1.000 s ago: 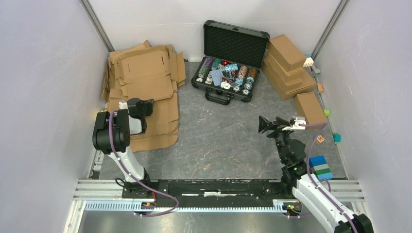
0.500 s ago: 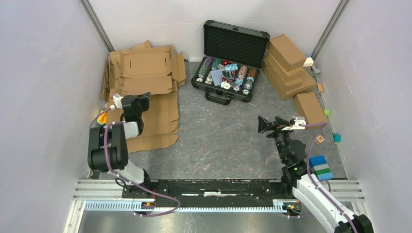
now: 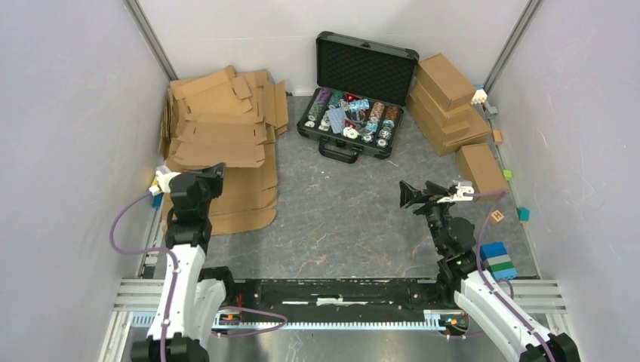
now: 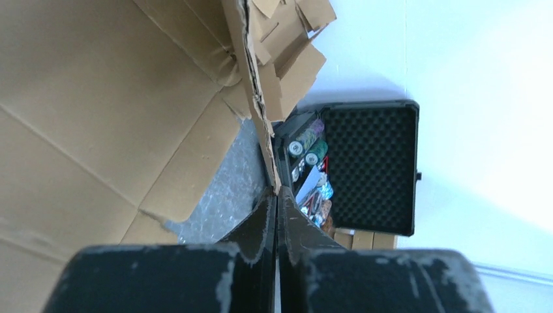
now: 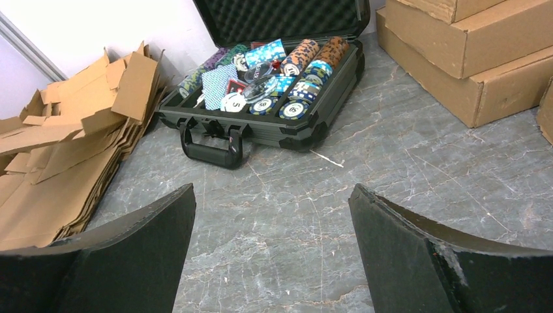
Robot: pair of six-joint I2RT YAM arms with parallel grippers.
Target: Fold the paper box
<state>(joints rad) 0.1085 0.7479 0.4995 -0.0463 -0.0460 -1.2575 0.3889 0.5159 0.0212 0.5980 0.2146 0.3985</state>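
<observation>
The paper box (image 3: 219,136) is a flat brown cardboard blank, the top one of a stack at the far left. Its near edge is raised off the stack. My left gripper (image 3: 214,172) is shut on that near edge. In the left wrist view the blank (image 4: 98,98) fills the left side, and its thin edge runs down into the closed left gripper (image 4: 277,195). My right gripper (image 3: 407,194) hangs open over bare table at the right. The right wrist view shows this right gripper (image 5: 272,189) with nothing between its fingers.
More flat blanks (image 3: 241,200) lie under the held one. An open black case of poker chips (image 3: 355,113) stands at the back centre. Finished brown boxes (image 3: 449,105) are stacked at the back right. Small coloured blocks (image 3: 498,260) sit near the right wall.
My left gripper has shut on the top blank's near edge and drawn back toward the near side, lifting and dragging the blank. The right arm has not moved.
</observation>
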